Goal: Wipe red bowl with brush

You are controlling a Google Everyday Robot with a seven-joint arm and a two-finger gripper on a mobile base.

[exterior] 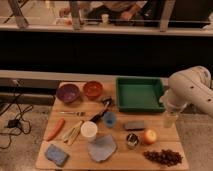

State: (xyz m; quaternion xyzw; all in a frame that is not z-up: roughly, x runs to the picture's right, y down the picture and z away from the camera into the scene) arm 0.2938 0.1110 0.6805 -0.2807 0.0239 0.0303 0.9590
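The red bowl (93,90) stands at the back of the wooden table, right of the purple bowl (68,93). The brush (101,110) lies slanted on the table just in front of and right of the red bowl, its bulkier head towards the bowl. My white arm (190,90) comes in from the right. My gripper (170,119) hangs at the table's right edge, in front of the green tray, far from both brush and bowl.
The green tray (139,94) stands at the back right. Towards the front lie a carrot (55,128), pale wooden utensils (73,132), a fork (75,114), a white cup (89,129), a blue cup (109,119), a grey block (134,125), an apple (149,136), a grey cloth (101,148) and a blue sponge (56,154).
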